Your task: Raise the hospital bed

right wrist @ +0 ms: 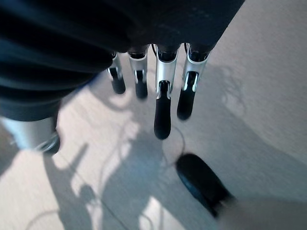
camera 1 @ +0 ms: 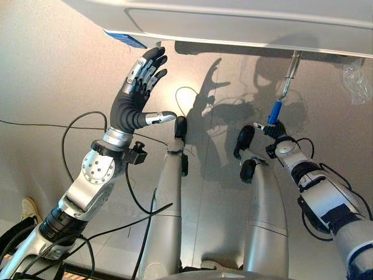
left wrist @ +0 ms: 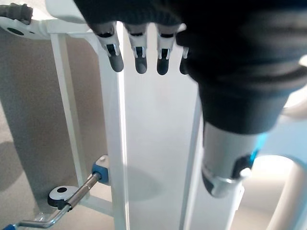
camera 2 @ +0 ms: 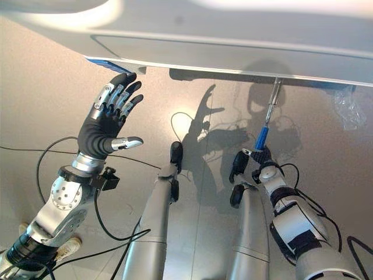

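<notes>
The hospital bed's white footboard edge (camera 1: pixel 233 32) runs across the far side of the eye views. Under it on the right hangs a metal crank with a blue grip (camera 1: pixel 274 111). My right hand (camera 1: pixel 269 129) is just below the lower end of that grip; in the right wrist view its fingers (right wrist: pixel 162 108) hang straight over the floor with nothing between them. My left hand (camera 1: pixel 137 87) is raised, open with spread fingers, close under the bed's left edge. Past its fingers (left wrist: pixel 139 55), the left wrist view shows the white bed frame (left wrist: pixel 115 143) and the crank shaft at its blue fitting (left wrist: pixel 100 173).
A blue label (camera 1: pixel 125 39) sits on the bed edge near my left hand. A clear plastic bag (camera 1: pixel 356 81) lies on the floor at far right. A person's shoe (camera 1: pixel 29 209) shows at the left edge. A bed caster (left wrist: pixel 60 194) stands by the frame.
</notes>
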